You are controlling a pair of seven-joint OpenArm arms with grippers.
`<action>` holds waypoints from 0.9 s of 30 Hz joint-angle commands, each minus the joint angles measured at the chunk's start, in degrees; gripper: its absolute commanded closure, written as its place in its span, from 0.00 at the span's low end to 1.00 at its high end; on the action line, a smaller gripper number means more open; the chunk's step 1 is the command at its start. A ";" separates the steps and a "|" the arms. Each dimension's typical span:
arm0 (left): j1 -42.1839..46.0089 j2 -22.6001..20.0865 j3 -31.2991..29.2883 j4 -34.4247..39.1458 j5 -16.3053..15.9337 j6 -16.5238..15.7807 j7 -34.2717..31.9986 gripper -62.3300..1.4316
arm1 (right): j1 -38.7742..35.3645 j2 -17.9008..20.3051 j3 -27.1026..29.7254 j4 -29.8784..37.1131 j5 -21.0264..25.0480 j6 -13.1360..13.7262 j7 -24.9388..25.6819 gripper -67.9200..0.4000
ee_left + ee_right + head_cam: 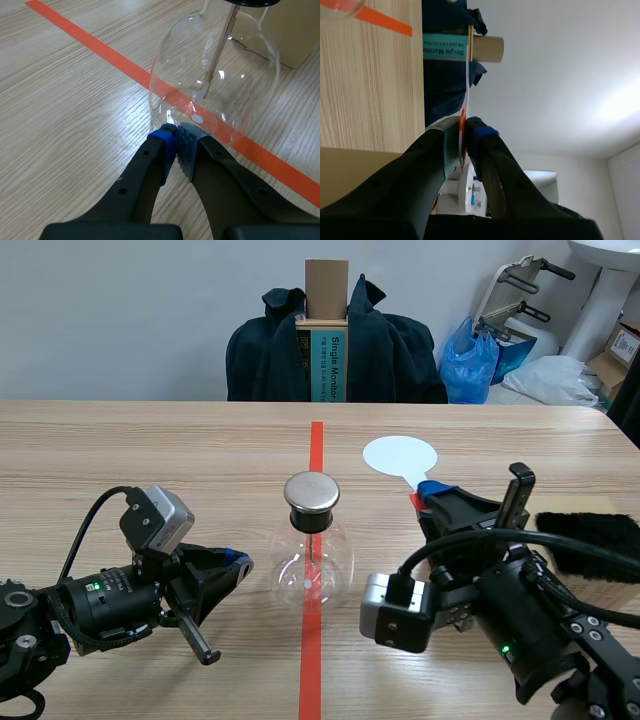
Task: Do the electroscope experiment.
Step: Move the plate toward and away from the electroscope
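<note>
Left end effector [178, 142]: fingers pressed together, nothing between them, blue pad against dotted pad. It lies low over the desk [150, 450] at near left, tips pointing right at the foot of the electroscope [313, 560]. The tips sit a little to the left of the glass, with a clear gap between.

Right end effector [437, 492]: fingers pinching the red handle of the white paddle [400, 454]. In the right wrist view the paddle shows edge-on as a thin strip held between the two pads. The arm comes in from near right. The paddle's round disc lies ahead of the tips, toward the far side, right of the desk's centre and well apart from the electroscope.

Electroscope: clear round glass flask, upright, standing on the orange-red tape line [316, 455] at the middle of the desk. A round metal cap [312, 492] sits on a dark stopper at the neck. A thin rod [220, 50] hangs down inside the glass, with a small leaf at its lower end.

Black fur cloth [590, 540]: on top of a box at the right edge, right of the right arm.

Beyond the far edge: a dark jacket [390, 350] draped over a seat, a cardboard box [326, 290] upright in front of it, and a blue bag [470, 360] further right.
</note>
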 commanded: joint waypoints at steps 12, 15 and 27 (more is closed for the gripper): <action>-0.02 0.13 -0.31 1.14 -0.55 -0.13 -1.11 0.95 | 0.52 0.28 0.46 1.11 0.20 -2.38 11.04 0.98; -0.02 0.13 -0.31 1.14 -0.55 -0.13 -1.14 0.95 | 0.52 0.28 0.46 1.11 0.20 -2.38 13.07 0.98; -0.02 0.13 -0.31 1.14 -0.55 -0.13 -1.14 0.95 | 0.50 0.31 0.42 1.11 0.20 -2.34 17.44 0.98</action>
